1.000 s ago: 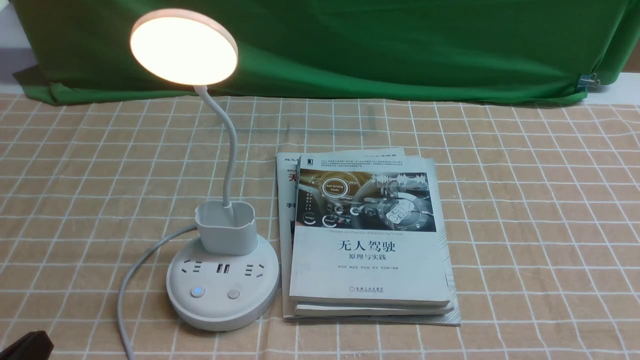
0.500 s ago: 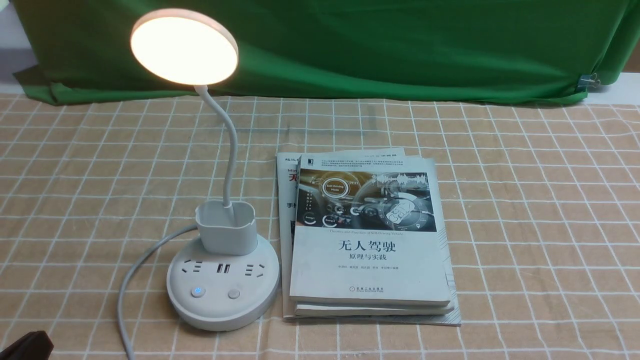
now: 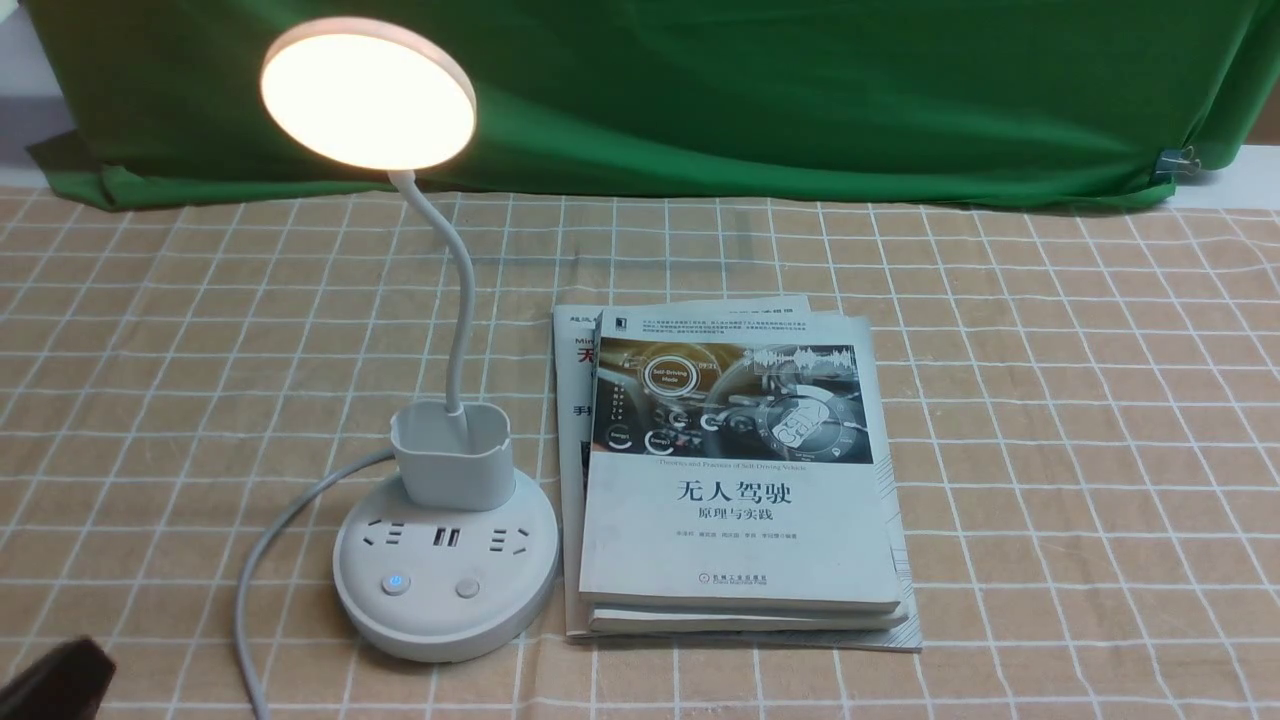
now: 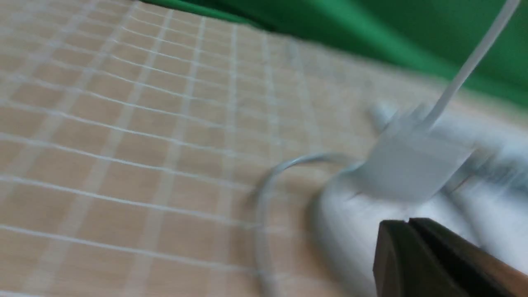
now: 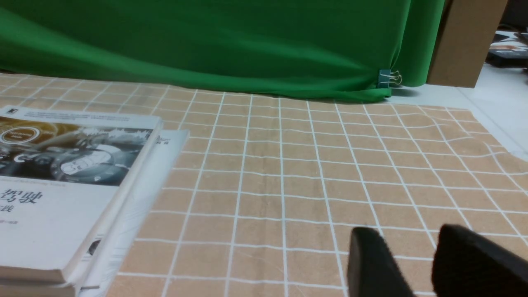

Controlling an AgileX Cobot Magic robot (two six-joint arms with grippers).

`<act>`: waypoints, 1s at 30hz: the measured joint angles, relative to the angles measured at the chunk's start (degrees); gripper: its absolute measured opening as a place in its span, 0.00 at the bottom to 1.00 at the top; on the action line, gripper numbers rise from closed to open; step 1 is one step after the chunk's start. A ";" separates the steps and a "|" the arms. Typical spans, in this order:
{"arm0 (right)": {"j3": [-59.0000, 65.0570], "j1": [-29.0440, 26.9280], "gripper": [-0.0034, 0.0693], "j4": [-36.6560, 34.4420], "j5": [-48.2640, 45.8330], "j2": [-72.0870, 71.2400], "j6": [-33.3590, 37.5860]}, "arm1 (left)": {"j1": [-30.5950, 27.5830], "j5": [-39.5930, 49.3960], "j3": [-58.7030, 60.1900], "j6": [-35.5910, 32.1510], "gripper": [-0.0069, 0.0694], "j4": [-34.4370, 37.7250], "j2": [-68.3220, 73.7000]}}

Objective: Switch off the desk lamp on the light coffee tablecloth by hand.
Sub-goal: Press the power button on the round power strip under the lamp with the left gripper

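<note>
The white desk lamp stands on the light coffee tablecloth (image 3: 1050,400), left of centre, and its round disc head (image 3: 368,92) glows. Its round base (image 3: 445,610) carries sockets, a button with a blue light (image 3: 396,584) and a plain button (image 3: 467,587). A black part of my left arm (image 3: 55,682) pokes in at the bottom left corner, well short of the base. In the blurred left wrist view my left gripper (image 4: 408,222) is shut and empty, pointing at the lamp base (image 4: 354,218). My right gripper (image 5: 406,241) hangs open over bare cloth.
A stack of books (image 3: 735,480) lies right beside the lamp base. The lamp's grey cord (image 3: 255,560) curves off the base to the left and toward the front edge. A green cloth backdrop (image 3: 750,90) closes the back.
The black part of my left arm has risen slightly and come a little further into the front view's corner. The lamp stays lit and nothing else has moved.
</note>
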State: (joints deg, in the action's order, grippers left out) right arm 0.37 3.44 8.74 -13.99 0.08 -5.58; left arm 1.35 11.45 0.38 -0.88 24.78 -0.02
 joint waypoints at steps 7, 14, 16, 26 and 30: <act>0.00 0.00 0.38 0.00 0.00 0.00 0.00 | 0.00 -7.32 0.00 1.89 0.10 14.44 0.00; 0.00 0.00 0.38 0.00 0.00 0.00 0.00 | 0.00 -9.64 -0.19 1.88 0.10 14.78 0.09; 0.00 0.00 0.38 0.00 0.00 0.00 0.00 | 0.00 -6.05 -2.61 1.88 0.10 14.16 2.03; 0.00 0.00 0.38 0.00 0.00 0.00 0.00 | 0.00 29.24 -28.77 1.19 0.10 -2.95 33.35; 0.00 0.00 0.38 0.00 0.00 0.00 0.00 | 0.00 39.72 -35.20 -1.94 0.10 -9.46 47.10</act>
State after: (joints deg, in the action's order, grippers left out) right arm 0.37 3.44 8.74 -13.99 0.08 -5.58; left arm 1.35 51.17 -34.82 -2.81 15.32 47.07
